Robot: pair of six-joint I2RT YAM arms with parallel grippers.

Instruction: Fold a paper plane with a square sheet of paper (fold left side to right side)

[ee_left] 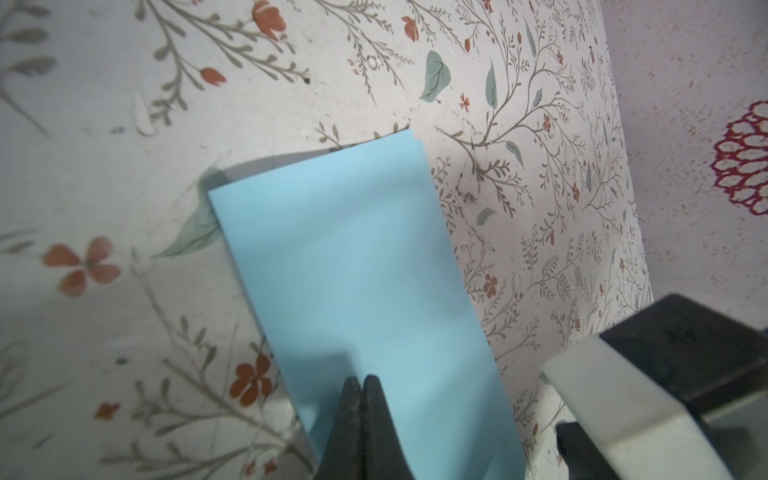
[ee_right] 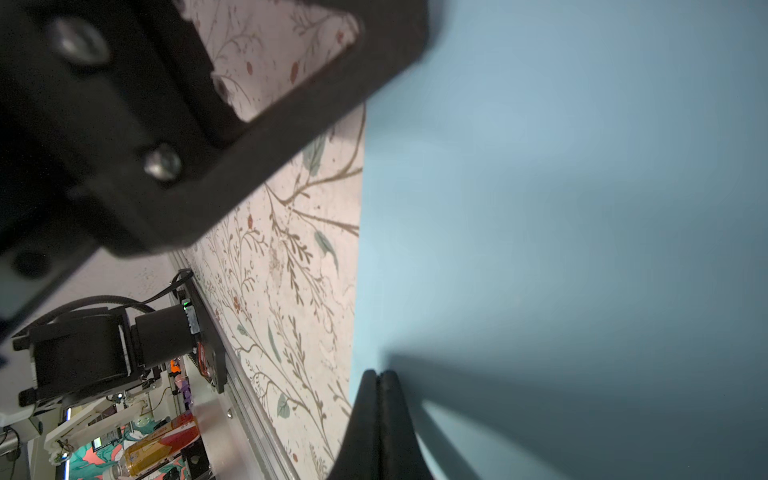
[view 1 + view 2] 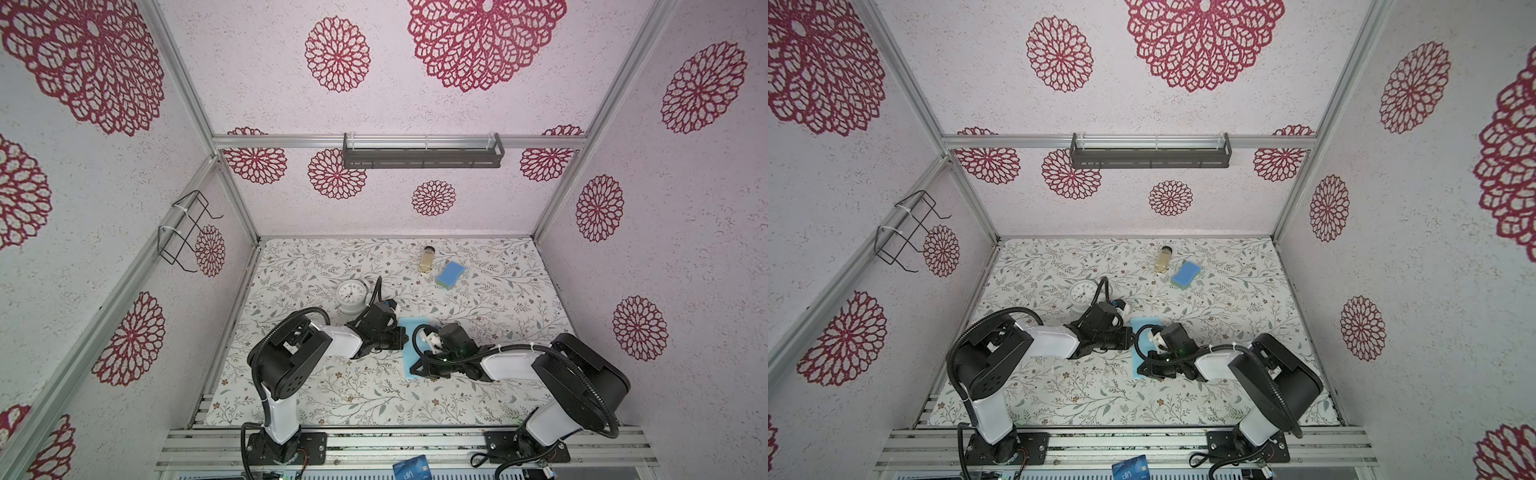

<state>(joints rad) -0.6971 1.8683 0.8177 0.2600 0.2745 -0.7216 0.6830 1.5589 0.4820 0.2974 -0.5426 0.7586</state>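
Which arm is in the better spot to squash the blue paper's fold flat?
Probably the right. The right hand, shut, sits at the paper's left edge, likely the fold. The left hand, also shut, is further in over the paper.

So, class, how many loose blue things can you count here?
3: folded paper in the middle, sponge at the far side beside the bottle, card at the front edge. Others may be hidden.

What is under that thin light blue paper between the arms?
The flower-printed table mat continues beneath the light blue paper; a lower paper layer peeks out at one corner. Anything further underneath is hidden.
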